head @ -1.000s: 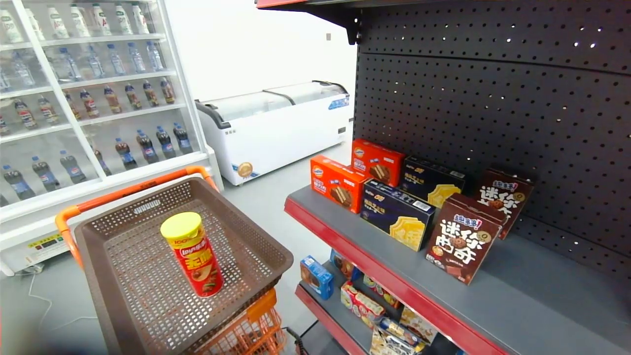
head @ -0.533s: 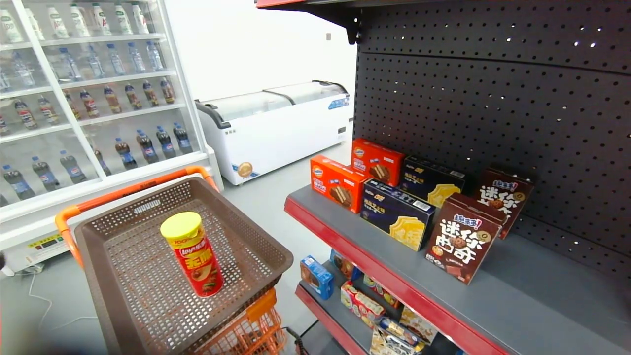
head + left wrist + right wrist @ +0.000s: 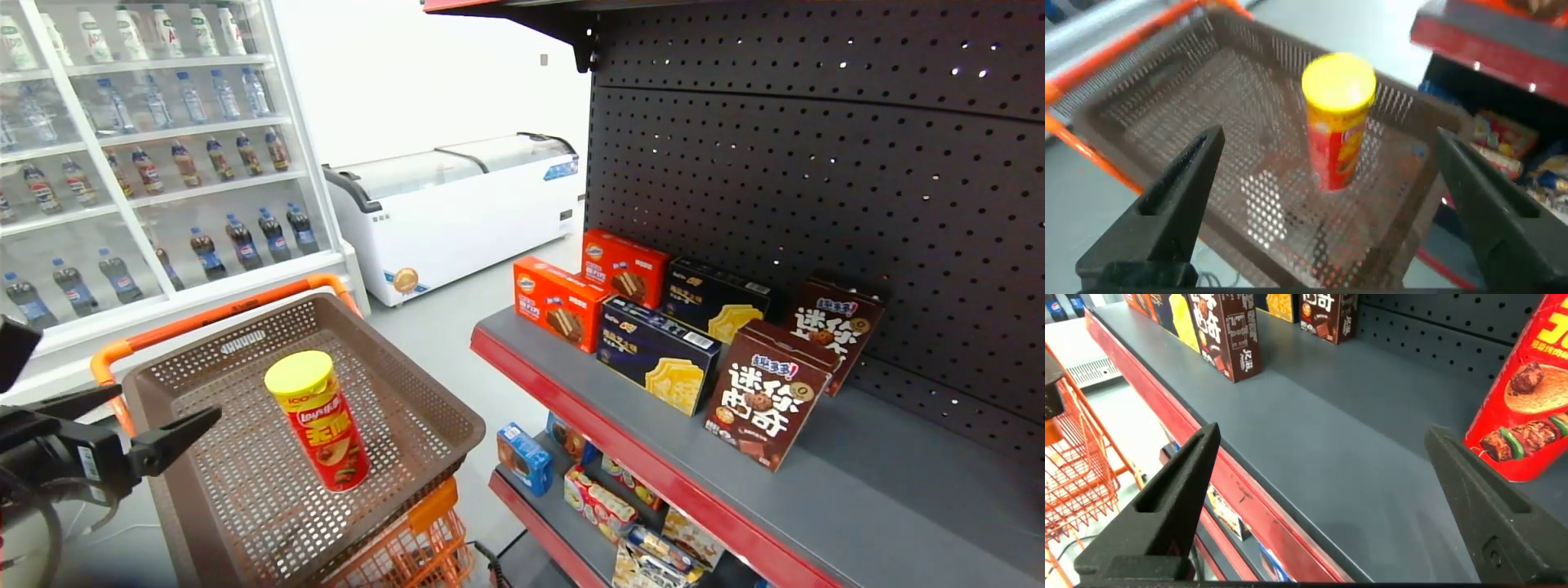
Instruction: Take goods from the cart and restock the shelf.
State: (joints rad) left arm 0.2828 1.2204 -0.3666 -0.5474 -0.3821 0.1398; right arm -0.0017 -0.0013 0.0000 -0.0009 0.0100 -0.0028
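The chip can (image 3: 318,420) stands upright around the middle of the cart's brown basket (image 3: 408,363), yellow lid up. My left gripper (image 3: 167,402) hovers at the basket's left edge with its jaws spread wide, facing the can but well apart from it. My right gripper (image 3: 1323,437) hangs over the grey shelf (image 3: 1355,506) near its red front edge, jaws spread too and empty. Another red can (image 3: 1527,392) stands on that shelf near one of its fingers.

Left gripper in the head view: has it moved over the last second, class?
Yes. The black two-fingered left gripper has come in from the left edge to the left rim of the brown perforated plastic basket, which stayed put.
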